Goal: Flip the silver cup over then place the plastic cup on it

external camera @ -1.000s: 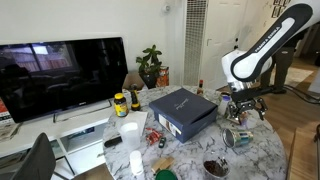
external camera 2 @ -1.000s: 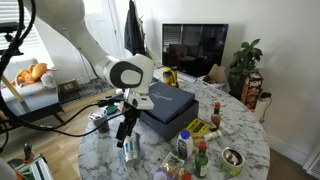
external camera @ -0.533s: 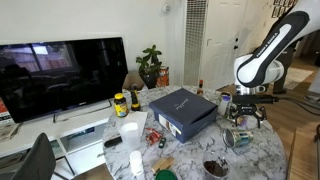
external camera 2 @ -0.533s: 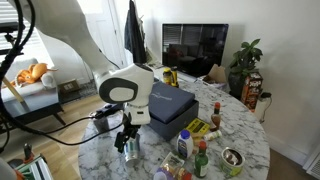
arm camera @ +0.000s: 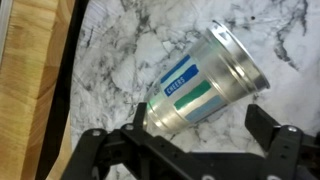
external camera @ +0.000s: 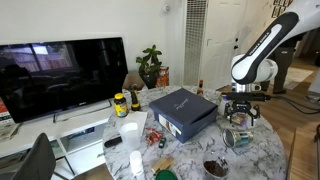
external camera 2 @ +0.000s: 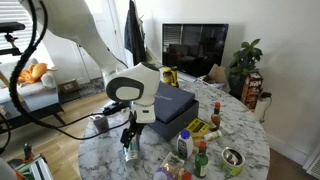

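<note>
Now my gripper has dropped closer over the silver cup, which lies on its side on the marble table; jaws apart, nothing grasped, flip not begun.

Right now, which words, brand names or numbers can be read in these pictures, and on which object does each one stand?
Silver cup, blue-and-green sticker: one short white word, "CHEERS".
Navy box, lid: a pale scrawl, too small to read.
Bottles: labels too small to read.
Nothing else can be quoted.
</note>
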